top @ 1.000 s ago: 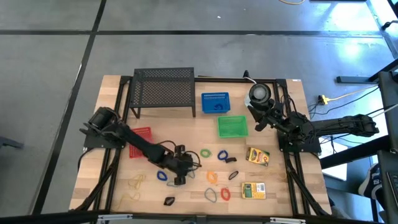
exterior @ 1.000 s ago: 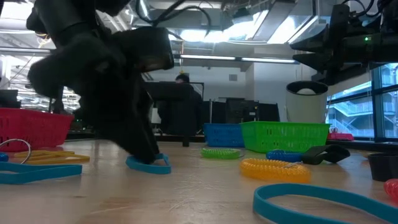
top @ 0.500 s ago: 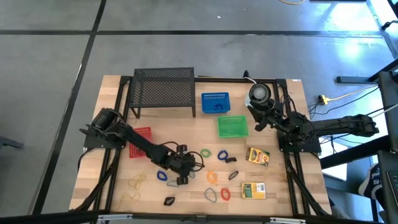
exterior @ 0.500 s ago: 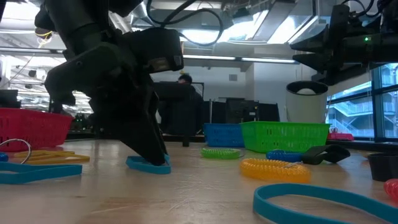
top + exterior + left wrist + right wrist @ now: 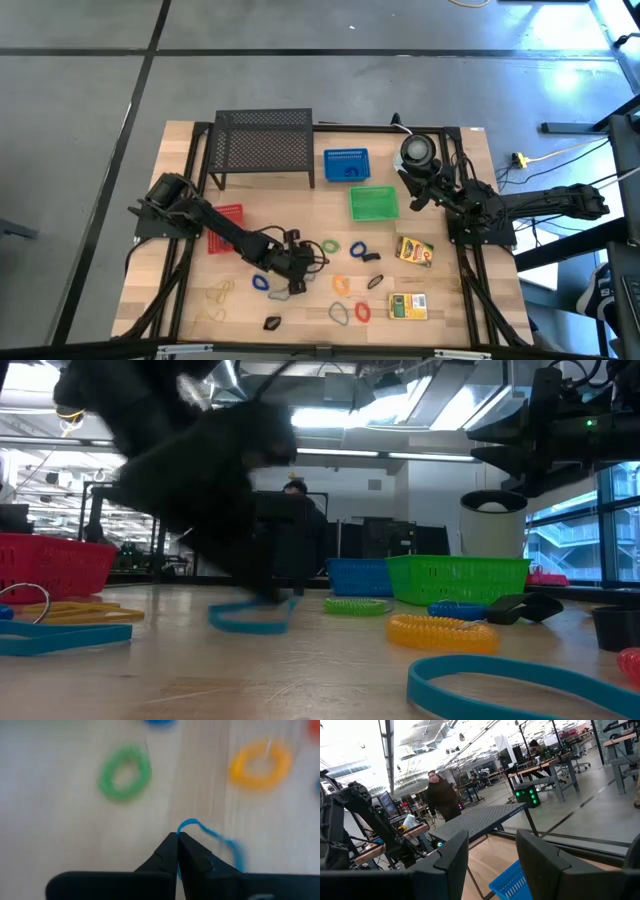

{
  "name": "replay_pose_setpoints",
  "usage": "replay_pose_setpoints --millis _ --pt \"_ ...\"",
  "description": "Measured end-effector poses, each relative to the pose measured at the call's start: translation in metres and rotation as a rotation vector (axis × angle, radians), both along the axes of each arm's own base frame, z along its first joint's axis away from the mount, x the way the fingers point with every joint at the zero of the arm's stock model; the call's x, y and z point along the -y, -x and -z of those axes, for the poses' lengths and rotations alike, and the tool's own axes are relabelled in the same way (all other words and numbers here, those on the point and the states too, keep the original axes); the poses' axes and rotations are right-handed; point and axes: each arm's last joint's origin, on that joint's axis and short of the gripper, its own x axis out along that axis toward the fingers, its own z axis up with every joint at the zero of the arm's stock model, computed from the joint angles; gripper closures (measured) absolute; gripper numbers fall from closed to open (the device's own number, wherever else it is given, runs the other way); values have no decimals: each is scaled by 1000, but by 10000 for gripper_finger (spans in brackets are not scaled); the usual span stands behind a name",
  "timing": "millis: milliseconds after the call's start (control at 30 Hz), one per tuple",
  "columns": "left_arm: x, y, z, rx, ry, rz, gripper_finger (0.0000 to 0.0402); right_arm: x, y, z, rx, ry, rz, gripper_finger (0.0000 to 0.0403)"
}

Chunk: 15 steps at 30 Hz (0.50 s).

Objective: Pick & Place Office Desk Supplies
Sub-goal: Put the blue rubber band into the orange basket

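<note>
My left gripper (image 5: 297,287) is down at the table's middle near side, shut on a thin blue loop (image 5: 220,840). In the low view the blue loop (image 5: 250,618) lies mostly on the wood beneath the blurred arm. Ahead of the fingers lie a green loop (image 5: 124,772) and an orange loop (image 5: 260,765). More loops, tan rubber bands (image 5: 219,292), a black clip (image 5: 272,322) and two yellow-green boxes (image 5: 414,250) (image 5: 407,306) lie scattered on the table. My right gripper (image 5: 490,855) waits open at the far right, holding nothing. My left gripper pinches the blue loop at one end of its band (image 5: 187,825), between its two fingertips (image 5: 170,847). The fingers slant down from the table's left. The band curls out past the tips, and the rest of it (image 5: 235,622) trails onto the table.
A red basket (image 5: 226,228) sits at the left, with a blue basket (image 5: 346,166) and a green basket (image 5: 374,203) at the far middle. A black mesh shelf (image 5: 264,145) stands at the far left. A round grey-white disc (image 5: 417,150) sits by the right arm.
My left gripper has shut on the blue loop and tipped a little over it. The loop has shifted slightly toward the right and stretched out along the table, most of it staying on the wood.
</note>
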Motion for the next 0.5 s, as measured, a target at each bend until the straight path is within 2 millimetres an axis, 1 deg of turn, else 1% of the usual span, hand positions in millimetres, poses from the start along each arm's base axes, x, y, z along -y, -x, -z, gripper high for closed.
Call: replay_pose_setpoints --millis 167,300,400,500 --pt "-2 -5 -28 198 -26 -124 399 0 0 0 -2 0 0 237" --pt "-1 -6 -59 411 -81 -215 398 0 0 1 -7 0 0 237" --pt "5 -7 -77 549 -129 -263 398 0 0 1 -7 0 0 237" --pt "13 -7 -90 659 -155 -265 398 0 0 1 -8 0 0 237"
